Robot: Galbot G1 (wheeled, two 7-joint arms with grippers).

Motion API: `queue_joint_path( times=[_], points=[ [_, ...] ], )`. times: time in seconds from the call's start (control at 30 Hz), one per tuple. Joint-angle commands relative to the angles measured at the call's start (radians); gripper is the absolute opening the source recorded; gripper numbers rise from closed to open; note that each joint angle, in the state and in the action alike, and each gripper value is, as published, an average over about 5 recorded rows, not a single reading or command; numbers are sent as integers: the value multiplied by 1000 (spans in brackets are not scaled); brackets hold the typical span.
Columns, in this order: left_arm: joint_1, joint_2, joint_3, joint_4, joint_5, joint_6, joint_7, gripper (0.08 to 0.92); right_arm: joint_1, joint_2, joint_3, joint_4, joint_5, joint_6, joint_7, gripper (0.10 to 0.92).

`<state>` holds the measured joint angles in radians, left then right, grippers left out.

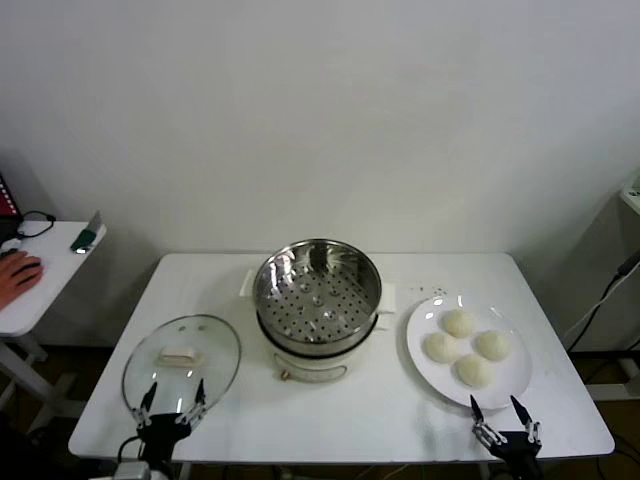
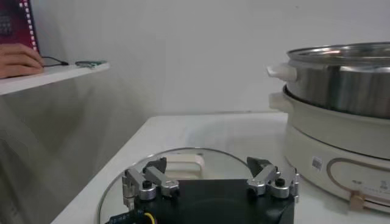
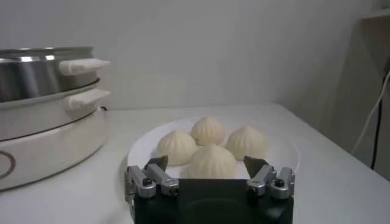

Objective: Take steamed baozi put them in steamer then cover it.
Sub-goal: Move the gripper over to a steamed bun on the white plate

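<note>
Several cream-white baozi (image 1: 466, 348) lie together on a white plate (image 1: 424, 320) at the table's right; they also show in the right wrist view (image 3: 210, 160). The steel steamer (image 1: 318, 290) with a perforated floor stands empty on its cream pot base at the table's middle. The glass cover (image 1: 182, 360) with its cream handle (image 1: 179, 355) lies flat at the left. My left gripper (image 1: 171, 396) is open at the cover's near edge (image 2: 183, 159). My right gripper (image 1: 499, 407) is open just in front of the plate, empty.
The white table's front edge (image 1: 340, 447) runs close to both grippers. A side desk (image 1: 45, 268) at the far left holds a person's hand (image 1: 18, 272) and small items. A cable hangs at the far right.
</note>
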<state>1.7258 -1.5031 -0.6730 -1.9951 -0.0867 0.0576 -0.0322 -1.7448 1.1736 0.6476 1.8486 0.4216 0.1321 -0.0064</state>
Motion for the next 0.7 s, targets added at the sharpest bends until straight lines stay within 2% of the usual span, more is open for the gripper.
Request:
queue_joint_path(
  times=[0.03, 0.2, 0.3, 0.47, 0.7],
  points=[
    [-2, 3, 1, 2, 0, 1, 0, 823, 98, -49, 1, 25, -41, -150, 25, 823],
    [-3, 4, 6, -1, 0, 2, 1, 823, 268, -151, -28, 22, -71, -349, 57, 823],
    [-1, 6, 8, -4, 0, 2, 1, 823, 403, -237, -70, -15, -88, -409, 27, 823],
    [0, 9, 8, -1, 1, 2, 1, 823, 603, -426, -222, -115, -174, -449, -114, 823],
    [-1, 8, 8, -3, 1, 3, 1, 823, 887, -675, -464, -217, -302, -458, -408, 823]
  ],
)
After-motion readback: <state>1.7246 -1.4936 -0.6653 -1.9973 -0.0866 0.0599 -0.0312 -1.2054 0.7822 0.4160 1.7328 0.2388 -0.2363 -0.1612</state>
